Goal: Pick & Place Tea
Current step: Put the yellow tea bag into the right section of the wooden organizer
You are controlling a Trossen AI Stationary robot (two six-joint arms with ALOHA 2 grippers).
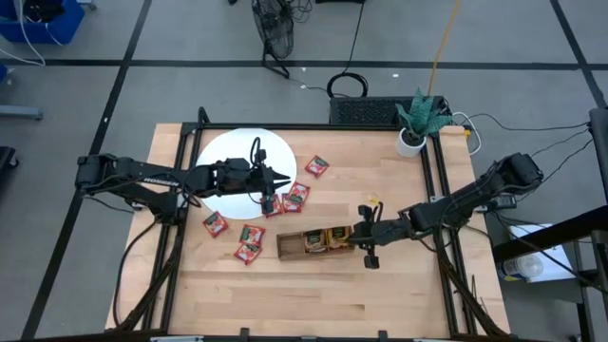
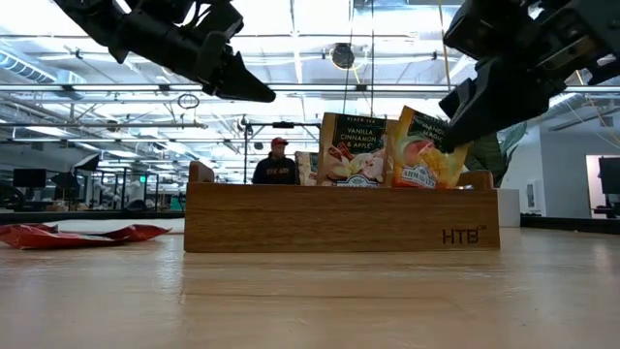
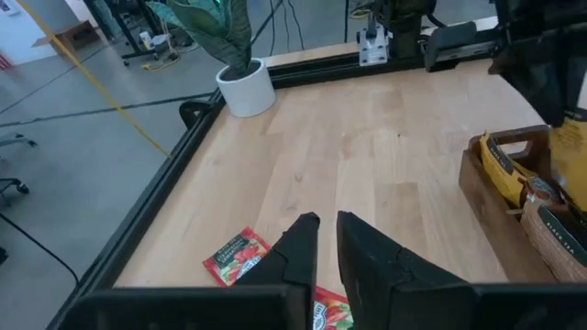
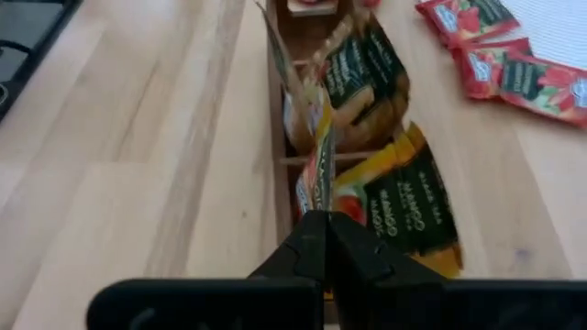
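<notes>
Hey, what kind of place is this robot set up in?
Likely a robotics lab in an open industrial hall: grey taped floor, exposed ceiling lights and trusses, black-framed wooden workbench.

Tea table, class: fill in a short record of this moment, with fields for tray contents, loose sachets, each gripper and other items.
tray contents: wooden tray holds upright sachets in two compartments; the third looks empty
loose sachets: red sachets flat on the table left of the tray
left gripper: left gripper above the red sachets near the white disc, holding nothing
right gripper: right gripper shut at the tray's right end, on an orange-yellow sachet
other items: potted plant at the far edge
</notes>
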